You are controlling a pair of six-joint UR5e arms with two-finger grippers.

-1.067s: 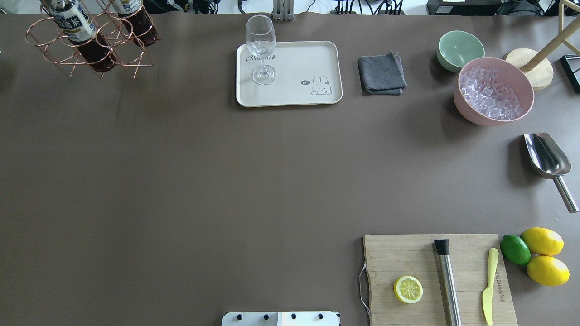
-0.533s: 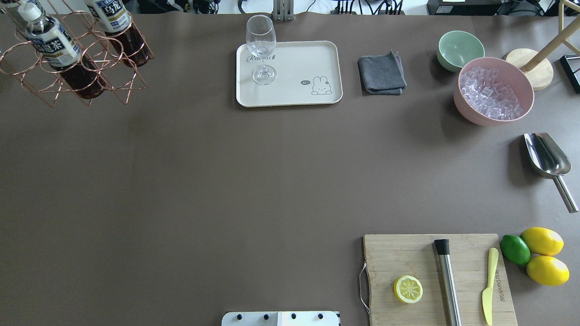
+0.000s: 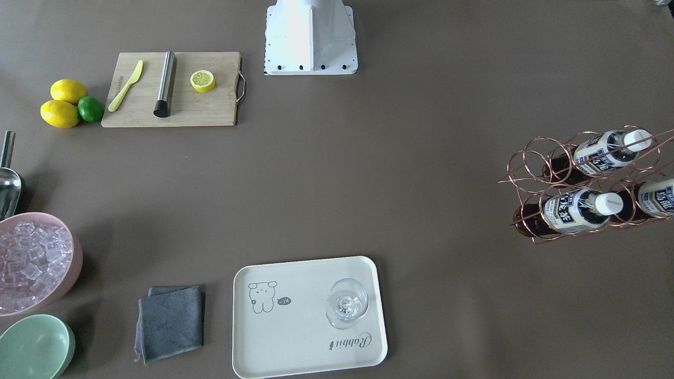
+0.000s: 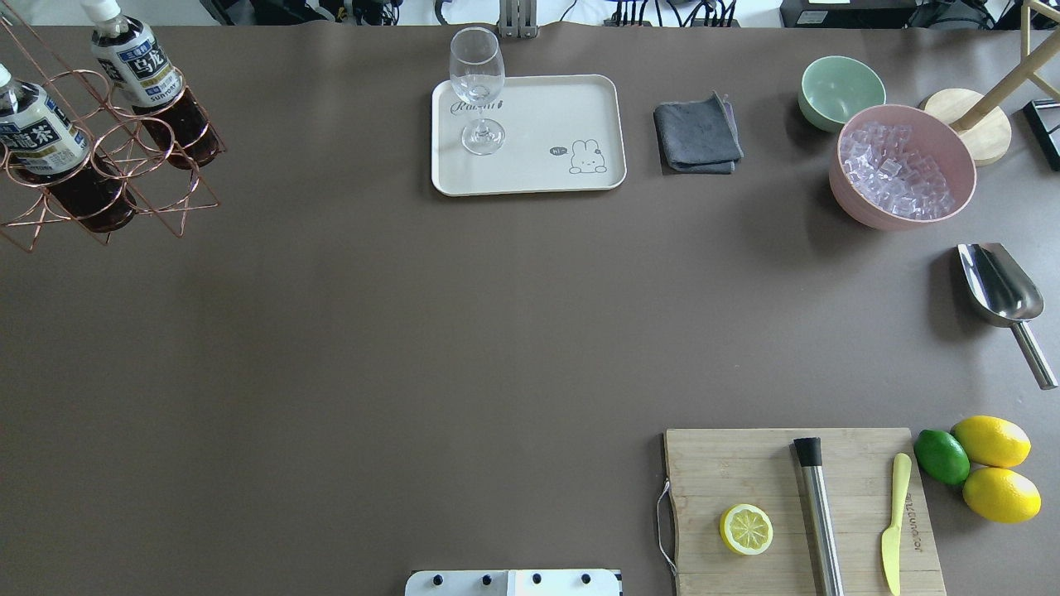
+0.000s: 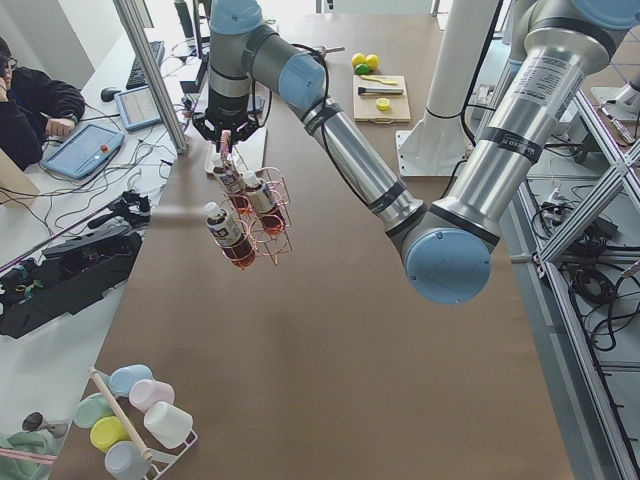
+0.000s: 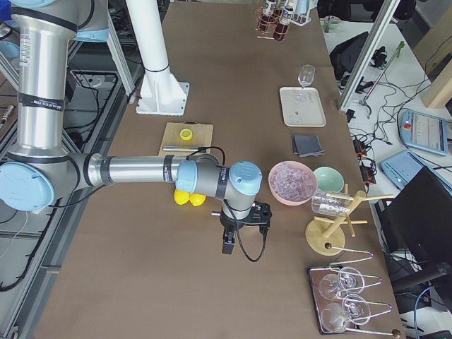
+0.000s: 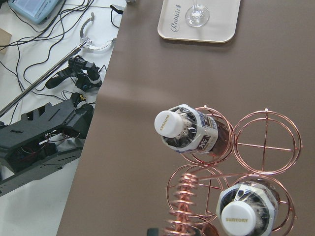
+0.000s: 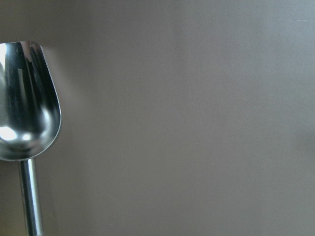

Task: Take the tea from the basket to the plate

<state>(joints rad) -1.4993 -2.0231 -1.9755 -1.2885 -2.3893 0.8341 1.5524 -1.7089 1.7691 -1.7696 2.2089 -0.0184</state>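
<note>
The copper wire basket (image 4: pixel 132 149) hangs in the air at the table's far left, also in the front view (image 3: pixel 526 158) and side view (image 5: pixel 280 215). It holds three tea bottles, white caps up and tilted (image 4: pixel 137 70) (image 4: pixel 37 136) (image 3: pixel 655 197). My left gripper (image 5: pixel 226 140) is shut on the top of the basket's handle (image 7: pixel 184 206). The cream plate (image 4: pixel 563 108) lies at the far middle, well to the basket's right. My right gripper (image 6: pixel 227 244) hovers at the table's right end; I cannot tell if it is open.
A stemmed glass (image 4: pixel 478 91) stands on the plate's left part. A grey cloth (image 4: pixel 697 136), green bowl (image 4: pixel 840 89) and pink ice bowl (image 4: pixel 903 165) lie to the right. A metal scoop (image 4: pixel 998 285) and a cutting board (image 4: pixel 745 472) with lemon half, knife and muddler are near right.
The basket with its bottles has moved left and toward the robot's side of the table, partly leaving the overhead view. Nothing else moved.
</note>
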